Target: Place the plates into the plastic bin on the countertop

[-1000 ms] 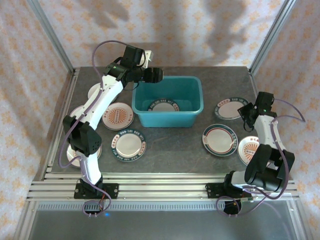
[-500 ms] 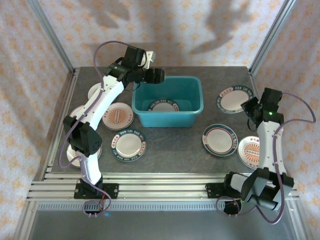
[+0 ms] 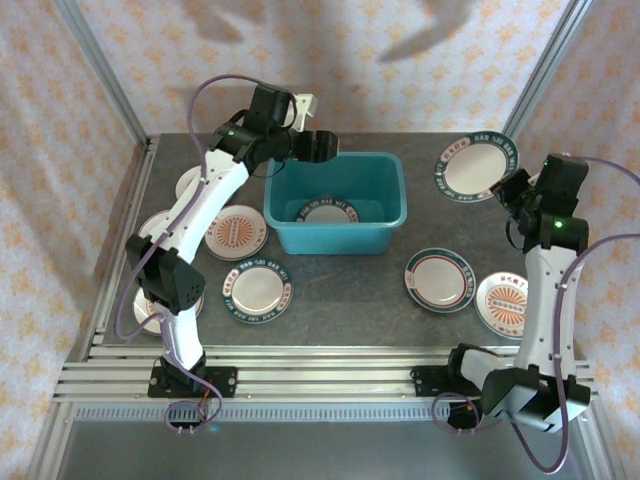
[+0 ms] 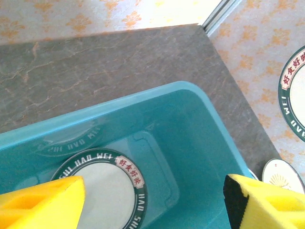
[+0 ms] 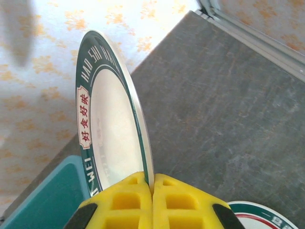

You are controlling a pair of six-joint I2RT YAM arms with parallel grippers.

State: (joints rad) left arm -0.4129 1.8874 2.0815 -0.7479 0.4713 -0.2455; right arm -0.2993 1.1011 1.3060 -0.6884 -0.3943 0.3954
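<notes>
"Where is the plate?"

"The round white plate with the dark green rim (image 5: 112, 129) is up in the air, far right, above the dark grey stone countertop (image 3: 350, 290). My right gripper (image 5: 152, 188) is pinched tight on its edge."

"Will it break?"

"I think it could. It looks hard, thin and slippery, so I grip the rim."

"And your other one?"

"My left gripper (image 4: 153, 191) hangs with its fingers apart over the teal plastic bin (image 3: 335, 238), where another plate (image 4: 102, 191) lies."

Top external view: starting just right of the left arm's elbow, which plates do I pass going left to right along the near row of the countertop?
Dark-green-rimmed plate → teal-rimmed plate with a red ring → orange-centred plate.
</notes>
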